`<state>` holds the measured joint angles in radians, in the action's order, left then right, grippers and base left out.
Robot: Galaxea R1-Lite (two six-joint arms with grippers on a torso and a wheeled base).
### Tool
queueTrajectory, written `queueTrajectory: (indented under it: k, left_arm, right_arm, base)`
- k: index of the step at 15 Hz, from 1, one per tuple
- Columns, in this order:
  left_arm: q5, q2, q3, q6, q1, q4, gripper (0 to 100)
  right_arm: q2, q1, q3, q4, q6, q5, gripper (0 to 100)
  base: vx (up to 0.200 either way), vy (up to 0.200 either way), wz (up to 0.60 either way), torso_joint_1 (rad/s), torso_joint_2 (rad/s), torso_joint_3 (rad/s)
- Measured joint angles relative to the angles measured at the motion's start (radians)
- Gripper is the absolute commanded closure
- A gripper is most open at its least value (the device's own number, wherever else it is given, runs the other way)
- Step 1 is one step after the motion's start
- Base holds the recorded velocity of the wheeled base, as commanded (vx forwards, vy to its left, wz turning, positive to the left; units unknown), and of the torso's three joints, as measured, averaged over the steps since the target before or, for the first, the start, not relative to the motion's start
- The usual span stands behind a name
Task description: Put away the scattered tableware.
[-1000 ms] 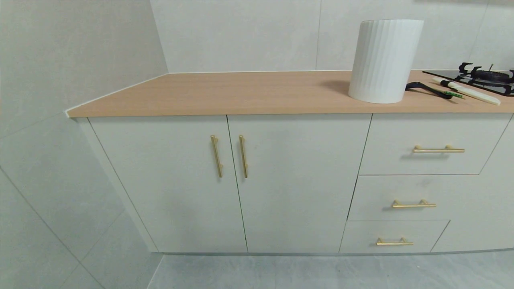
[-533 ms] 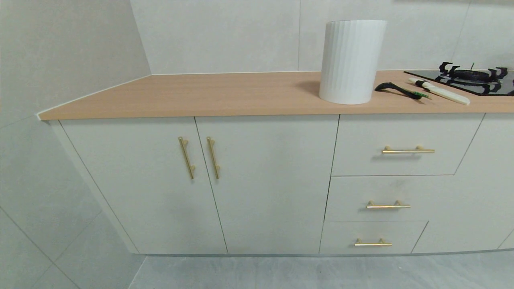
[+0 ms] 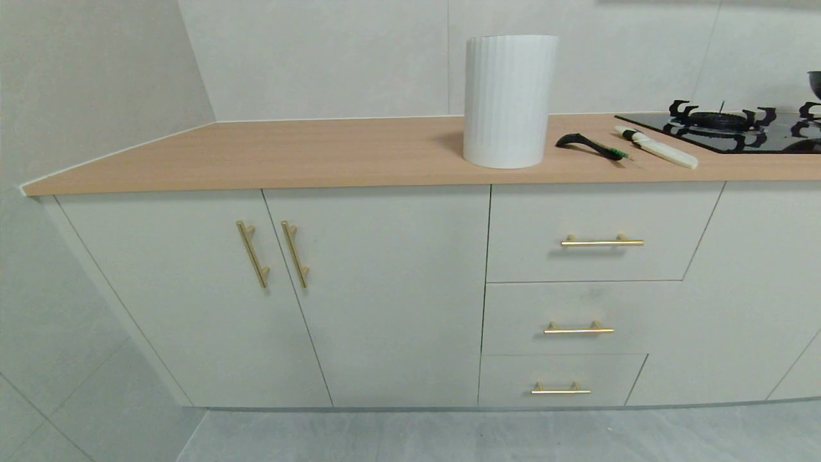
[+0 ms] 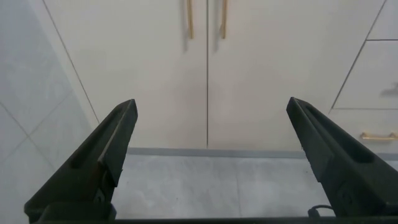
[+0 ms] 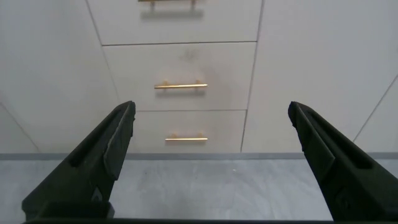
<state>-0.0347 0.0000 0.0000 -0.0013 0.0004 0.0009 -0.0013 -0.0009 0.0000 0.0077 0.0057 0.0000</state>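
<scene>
- The work looks to be at the approach stage: nothing is grasped, and both pieces of tableware lie loose on the table.
- The white ribbed container stands upright near the table's front edge; I take it as the likely place for the tableware.
- A black-handled utensil lies flat just beside the container, on the side toward the hob.
- A white utensil lies just beyond the black one, farther from the container and next to the hob's edge.
- The left tool is spread wide and empty, held low below the container's level and facing the cupboard doors.
- The right tool is likewise wide and empty, low, facing the drawers.
- Both tools are well apart from the utensils; the next move probably calls for raising an arm to table height and reaching past the container.
</scene>
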Motion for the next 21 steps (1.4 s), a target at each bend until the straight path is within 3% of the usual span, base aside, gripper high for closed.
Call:
queueTrajectory:
  k: [6, 9, 21]
  left_arm:
    - [0.0, 0.0, 0.0, 0.0, 0.001, -0.001, 0]
    - [0.0, 0.0, 0.0, 0.0, 0.0, -0.001, 0]
    - [0.0, 0.0, 0.0, 0.0, 0.0, 0.001, 0]
  right_arm:
    - [0.0, 0.001, 0.0, 0.0, 0.0, -0.004, 0]
    - [0.0, 0.0, 0.0, -0.001, -0.001, -0.004, 0]
    - [0.0, 0.001, 0.0, -0.001, -0.003, -0.002, 0]
  base:
    - [0.0, 0.0, 0.0, 0.0, 0.0, 0.0]
    - [0.2, 0.0, 0.0, -0.002, 0.01, 0.002]
    - [0.0, 0.0, -0.1, 0.001, 0.0, 0.0]
